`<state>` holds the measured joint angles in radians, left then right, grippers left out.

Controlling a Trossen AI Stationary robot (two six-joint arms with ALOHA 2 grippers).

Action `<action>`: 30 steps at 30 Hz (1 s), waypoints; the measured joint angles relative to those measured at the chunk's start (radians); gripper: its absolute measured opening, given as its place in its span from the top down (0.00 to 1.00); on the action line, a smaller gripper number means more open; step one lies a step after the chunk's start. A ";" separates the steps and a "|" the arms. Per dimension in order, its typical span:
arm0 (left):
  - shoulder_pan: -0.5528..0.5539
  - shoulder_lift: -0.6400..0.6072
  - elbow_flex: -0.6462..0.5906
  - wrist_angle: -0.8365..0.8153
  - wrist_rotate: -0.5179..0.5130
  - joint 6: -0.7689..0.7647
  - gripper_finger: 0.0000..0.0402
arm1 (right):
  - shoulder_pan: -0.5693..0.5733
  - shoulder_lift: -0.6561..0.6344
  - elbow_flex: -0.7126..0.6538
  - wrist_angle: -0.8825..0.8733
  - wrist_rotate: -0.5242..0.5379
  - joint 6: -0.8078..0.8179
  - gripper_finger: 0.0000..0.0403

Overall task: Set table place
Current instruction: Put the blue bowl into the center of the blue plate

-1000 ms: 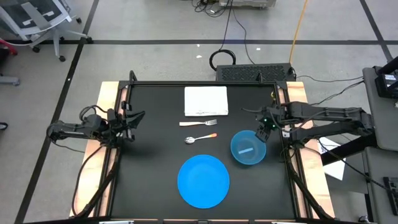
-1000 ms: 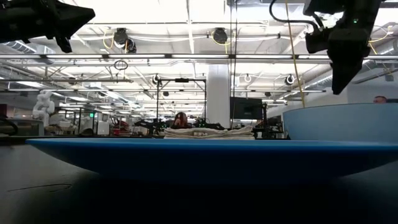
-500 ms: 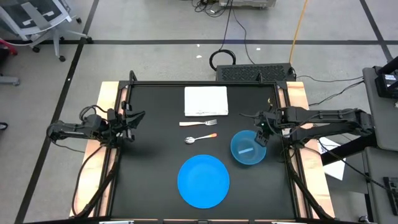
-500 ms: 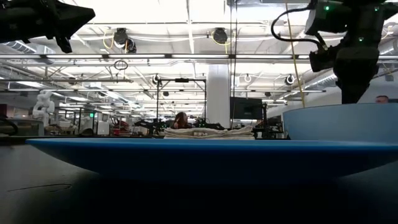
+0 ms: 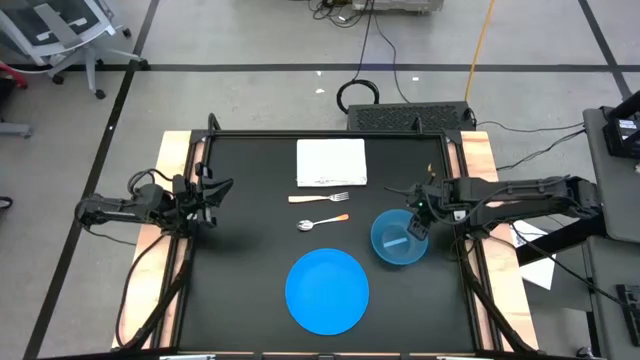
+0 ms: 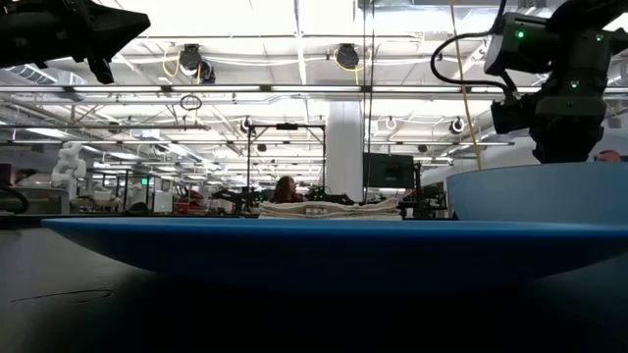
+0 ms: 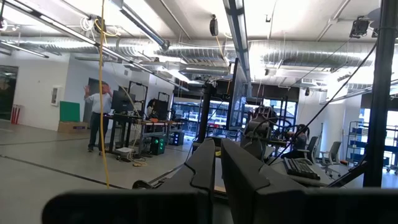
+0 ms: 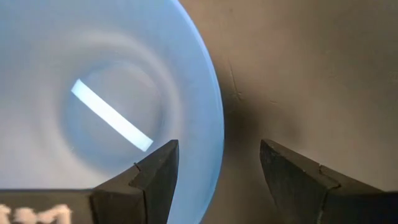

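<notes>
Right gripper (image 8: 217,163) now lower and nearer the bowl (image 5: 399,238), jaws spread astride its rim, one finger (image 8: 146,180) inside, bowl beside the plate (image 5: 327,291) on the desk (image 5: 250,250), left gripper (image 5: 216,189) idle at desk's edge, jaws nearly closed, empty

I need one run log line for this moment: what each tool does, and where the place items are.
right tool: open, straddling bowl rim | left tool: shut, idle at table edge | plate, fork, spoon: untouched
</notes>
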<state>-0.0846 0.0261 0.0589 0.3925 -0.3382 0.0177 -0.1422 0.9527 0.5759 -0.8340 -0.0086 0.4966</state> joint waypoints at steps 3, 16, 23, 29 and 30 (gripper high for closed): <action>0.000 0.000 0.000 0.000 0.000 0.000 0.92 | 0.000 0.000 -0.021 0.016 0.000 0.018 0.46; 0.000 0.000 0.000 0.000 0.000 0.002 0.92 | 0.000 0.001 -0.028 0.023 0.003 0.026 0.54; 0.000 0.000 0.001 -0.002 0.000 0.002 0.92 | 0.000 0.002 -0.028 0.023 0.006 0.034 0.72; 0.000 0.000 0.001 -0.003 0.000 0.001 0.92 | 0.000 0.002 -0.028 0.046 0.007 0.032 0.91; 0.000 0.000 0.001 -0.004 0.000 0.001 0.92 | 0.000 0.002 -0.028 0.048 0.007 0.029 0.95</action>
<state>-0.0845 0.0261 0.0597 0.3889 -0.3386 0.0189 -0.1422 0.9543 0.5476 -0.7856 -0.0016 0.5255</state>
